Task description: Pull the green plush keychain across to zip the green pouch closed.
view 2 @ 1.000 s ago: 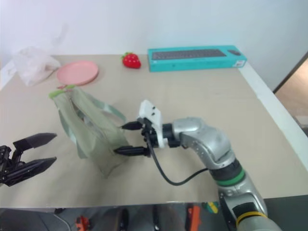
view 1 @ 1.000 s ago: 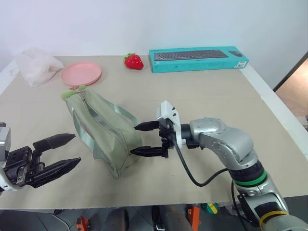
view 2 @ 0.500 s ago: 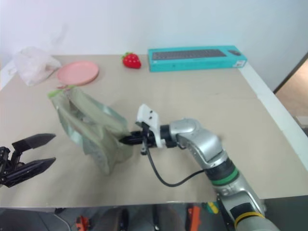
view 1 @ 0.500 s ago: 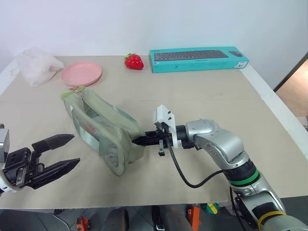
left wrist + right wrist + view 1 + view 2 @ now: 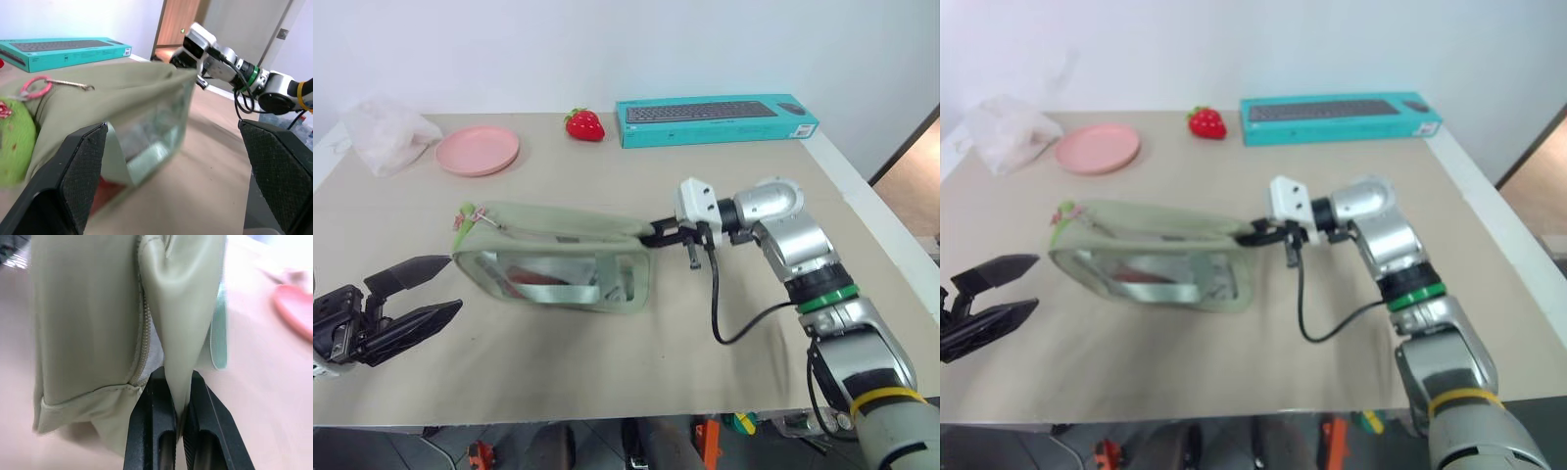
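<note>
Green pouch [image 5: 553,264] at centre frame, red items inside, right gripper [image 5: 656,233] pinching its corner, left gripper [image 5: 411,294] wide, keychain [image 5: 465,215] at far end

The pale sage-green pouch [image 5: 553,264], with its clear side panel showing a red item and a light strap, is being held stretched lengthwise across the table, its top edge pinched at one end, while the lime-green plush keychain [image 5: 465,216] is lying at the opposite end.
</note>
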